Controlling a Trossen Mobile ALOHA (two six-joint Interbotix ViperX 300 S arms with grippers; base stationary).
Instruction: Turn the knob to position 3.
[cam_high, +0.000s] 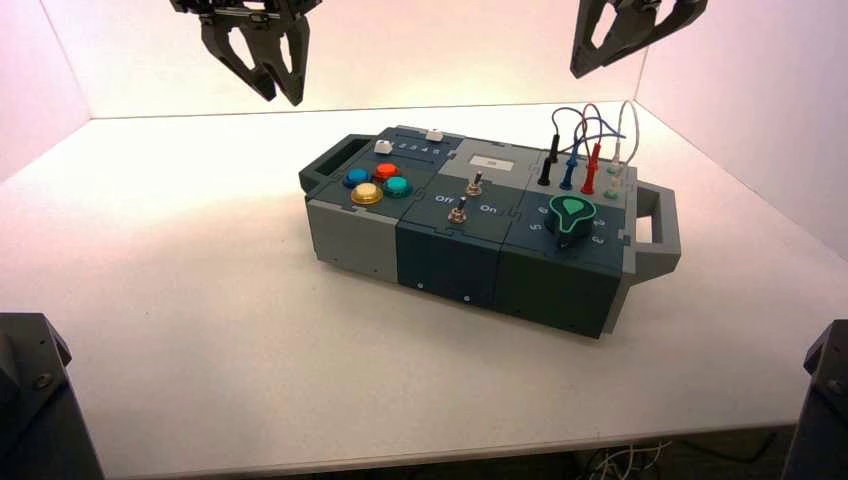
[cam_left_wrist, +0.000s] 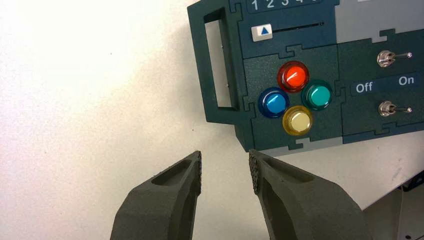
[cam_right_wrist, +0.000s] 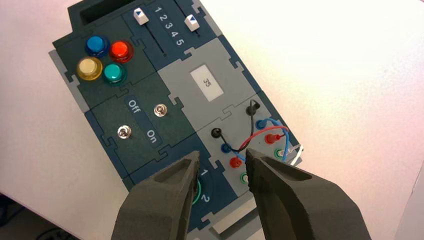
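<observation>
Here on the box (cam_high: 447, 265), centre-right of the high view, we've got the red button (cam_high: 386, 172), blue button (cam_high: 357, 177), green button (cam_high: 397, 187) and yellow button (cam_high: 366, 193) bunched at its left, two switches (cam_high: 457, 216) mid-frame, two sliders (cam_high: 383, 147) above the buttons, and wires (cam_high: 590, 130) looping at upper right!

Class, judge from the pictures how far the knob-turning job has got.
Done: nothing visible beyond the right tool standing open above the box. In hand: nothing; the knob is untouched. Left: grip it, turn its tip to 3. The left tool waits off the box's left end.
</observation>
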